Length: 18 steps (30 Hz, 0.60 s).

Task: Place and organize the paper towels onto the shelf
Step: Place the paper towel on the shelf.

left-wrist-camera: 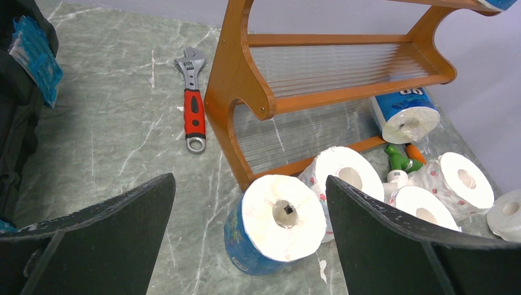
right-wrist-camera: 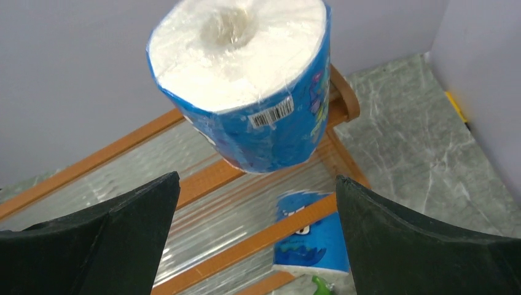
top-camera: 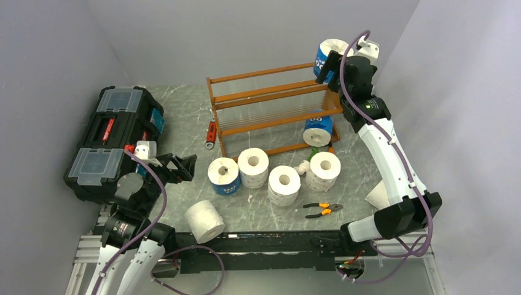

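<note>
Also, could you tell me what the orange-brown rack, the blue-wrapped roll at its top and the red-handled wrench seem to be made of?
Orange-brown stepped rack: apparently wood, smooth glossy varnish; its thin pale slats are unclear. Blue-wrapped paper roll: soft white paper under shiny, wrinkled plastic film with a barcode. Red-handled adjustable wrench: grey metal head, grip likely plastic or rubber.
</note>
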Each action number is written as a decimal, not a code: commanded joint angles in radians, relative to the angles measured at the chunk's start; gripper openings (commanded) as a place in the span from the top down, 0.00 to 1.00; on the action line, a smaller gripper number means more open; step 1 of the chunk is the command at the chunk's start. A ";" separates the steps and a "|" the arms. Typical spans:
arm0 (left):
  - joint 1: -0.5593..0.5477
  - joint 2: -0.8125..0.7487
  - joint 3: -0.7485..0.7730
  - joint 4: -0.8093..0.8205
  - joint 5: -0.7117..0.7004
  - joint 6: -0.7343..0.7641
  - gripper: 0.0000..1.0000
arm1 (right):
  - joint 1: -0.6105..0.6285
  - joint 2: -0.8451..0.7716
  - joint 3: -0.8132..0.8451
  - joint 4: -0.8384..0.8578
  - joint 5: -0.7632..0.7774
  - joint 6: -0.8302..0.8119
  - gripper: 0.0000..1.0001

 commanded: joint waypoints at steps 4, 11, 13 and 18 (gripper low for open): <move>0.002 0.000 0.014 0.002 0.014 0.010 0.01 | 0.001 -0.021 -0.055 0.225 0.026 -0.097 0.00; 0.001 0.001 0.015 0.002 0.014 0.011 0.01 | -0.004 0.032 -0.019 0.216 0.033 -0.133 0.02; 0.001 0.000 0.015 0.002 0.014 0.011 0.01 | -0.006 0.027 -0.042 0.250 0.030 -0.148 0.04; 0.001 -0.008 0.013 0.004 0.014 0.009 0.01 | -0.030 0.039 -0.051 0.253 0.026 -0.166 0.11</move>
